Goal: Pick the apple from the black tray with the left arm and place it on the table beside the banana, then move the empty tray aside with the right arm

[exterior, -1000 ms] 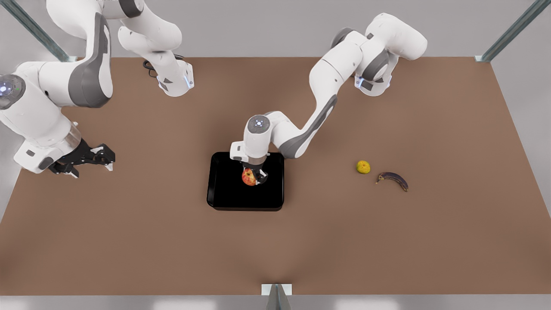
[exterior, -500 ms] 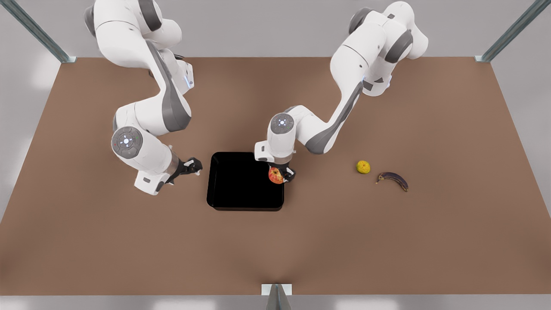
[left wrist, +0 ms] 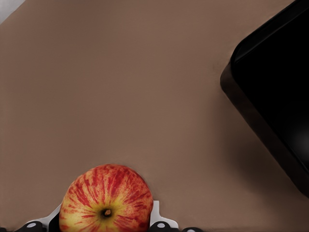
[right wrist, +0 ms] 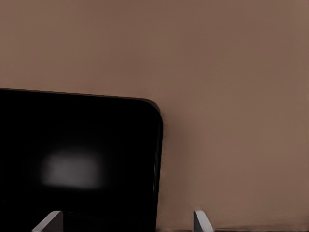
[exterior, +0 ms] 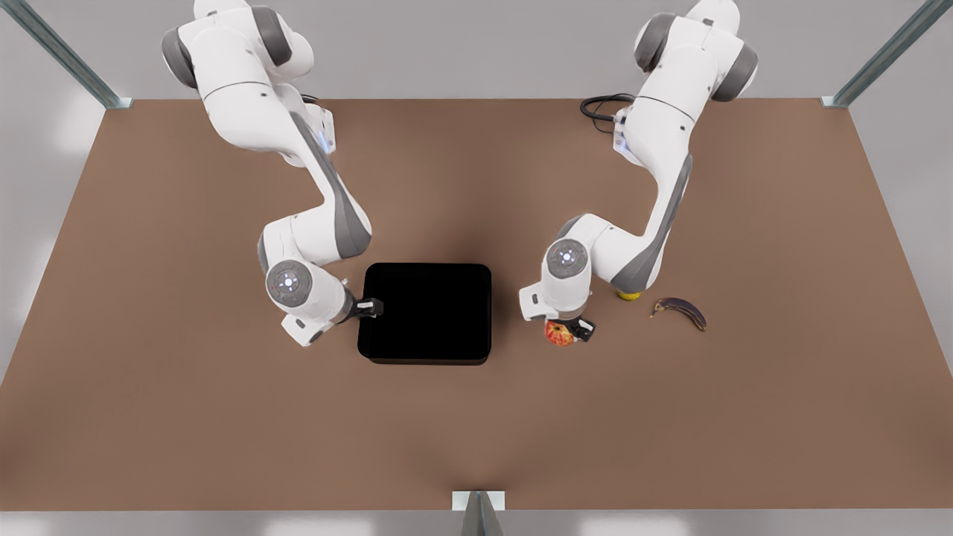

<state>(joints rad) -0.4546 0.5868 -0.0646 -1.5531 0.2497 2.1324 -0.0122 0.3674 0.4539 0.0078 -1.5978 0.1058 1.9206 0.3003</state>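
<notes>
Since the earlier frames the apple (exterior: pixel 558 334) has left the tray (exterior: pixel 424 350) and now hangs in the left gripper (exterior: pixel 569 330), clamped between its fingers over the table (exterior: pixel 744 417), between tray and banana (exterior: pixel 679 312). Meanwhile the right gripper (exterior: pixel 370 307) has swung in to the tray's left rim, fingers spread wide astride the wall. Judging by this, setting the apple down comes next; the tray is already empty.

The brown tabletop (exterior: pixel 223 417) carries the black tray (exterior: pixel 424 313) near its middle, well clear of every edge. Toward the edge at the front view's right lies the dark banana (exterior: pixel 680 311), with a small yellow-green fruit (exterior: pixel 629 295) just beside it, partly hidden.
</notes>
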